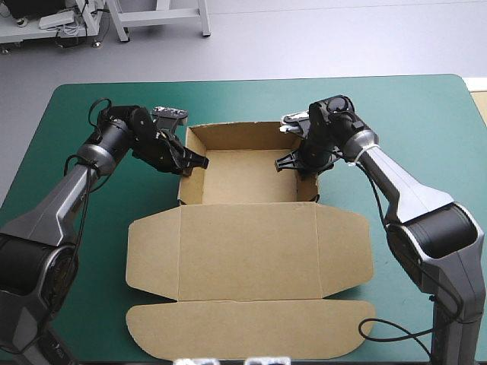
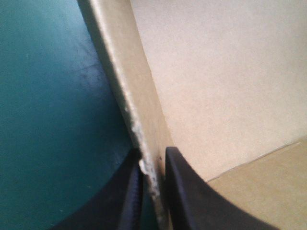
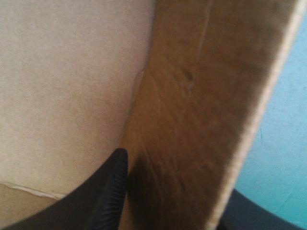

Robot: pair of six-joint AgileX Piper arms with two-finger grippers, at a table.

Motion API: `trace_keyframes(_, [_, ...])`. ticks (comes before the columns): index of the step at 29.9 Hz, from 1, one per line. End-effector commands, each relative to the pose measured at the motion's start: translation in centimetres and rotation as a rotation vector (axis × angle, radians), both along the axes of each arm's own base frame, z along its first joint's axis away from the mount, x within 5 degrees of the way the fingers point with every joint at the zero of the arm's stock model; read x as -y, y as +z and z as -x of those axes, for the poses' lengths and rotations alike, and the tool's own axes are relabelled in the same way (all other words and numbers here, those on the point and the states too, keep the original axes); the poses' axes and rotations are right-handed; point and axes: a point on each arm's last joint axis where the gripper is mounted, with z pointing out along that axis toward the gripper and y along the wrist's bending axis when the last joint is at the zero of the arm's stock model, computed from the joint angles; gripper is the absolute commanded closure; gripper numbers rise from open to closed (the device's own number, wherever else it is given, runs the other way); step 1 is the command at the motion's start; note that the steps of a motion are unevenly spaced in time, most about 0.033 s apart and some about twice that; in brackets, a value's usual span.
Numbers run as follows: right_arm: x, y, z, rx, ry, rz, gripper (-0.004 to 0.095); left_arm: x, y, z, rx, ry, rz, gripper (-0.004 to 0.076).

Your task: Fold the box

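Teal-green cover (image 1: 426, 122) under brown box (image 1: 247, 228); tray end between both grippers.
Left gripper (image 2: 152, 155) pinching left side wall (image 2: 132, 86), one black finger inside, one outside. Right gripper (image 1: 294, 161) open across right side wall (image 3: 192, 120). Probably squaring the raised walls: keep both upright, squeeze evenly, press down toward the crease, no twist against back wall (image 1: 236, 135) just beyond the fingers. Tray floor (image 1: 243, 179) between grippers bare, nothing inside. Lid (image 1: 247, 262) flat on the arms' side.
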Motion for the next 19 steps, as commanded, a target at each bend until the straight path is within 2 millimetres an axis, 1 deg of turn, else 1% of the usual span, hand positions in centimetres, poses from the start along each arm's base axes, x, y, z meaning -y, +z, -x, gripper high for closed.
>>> trace_keyframes(1, [0.4,3.7,0.5,0.092,0.02,0.007,0.0456,0.7,2.1,0.9,0.041,-0.043,0.05,0.0446])
trace_keyframes(4, [0.5,4.8,0.4,0.124,0.019,0.007,0.0459,0.6,2.2,0.8,0.05,-0.041,0.047,0.0296])
trace_keyframes(5, [0.5,5.6,0.3,0.149,0.019,-0.003,0.0459,0.6,2.2,0.7,0.056,-0.038,0.049,0.026])
trace_keyframes(7, [0.4,7.0,0.3,0.191,0.017,-0.021,0.0459,0.6,2.6,0.7,0.066,-0.038,0.052,0.0232])
trace_keyframes(10, [0.5,9.9,0.5,0.28,0.015,-0.058,0.0459,0.6,3.9,0.5,0.092,-0.043,0.055,0.0231])
trace_keyframes(12, [0.7,12.1,0.9,0.341,0.013,-0.083,0.0459,0.7,5.3,0.5,0.116,-0.051,0.06,0.0231])
trace_keyframes(13, [0.9,13.4,1.4,0.378,0.011,-0.096,0.0459,0.7,6.2,0.7,0.125,-0.058,0.063,0.0231])
trace_keyframes(15, [1.5,15.4,2.2,0.436,0.007,-0.1,0.0459,0.5,8.2,1.2,0.138,-0.076,0.066,0.0231])
trace_keyframes(17, [2.2,17.5,3.5,0.493,-0.003,-0.106,0.0459,0.3,10.8,2.1,0.168,-0.096,0.068,0.0232])
trace_keyframes(19, [2.9,19.6,5.1,0.539,-0.031,-0.138,0.0459,0.0,13.7,3.1,0.26,-0.096,0.092,0.0242])
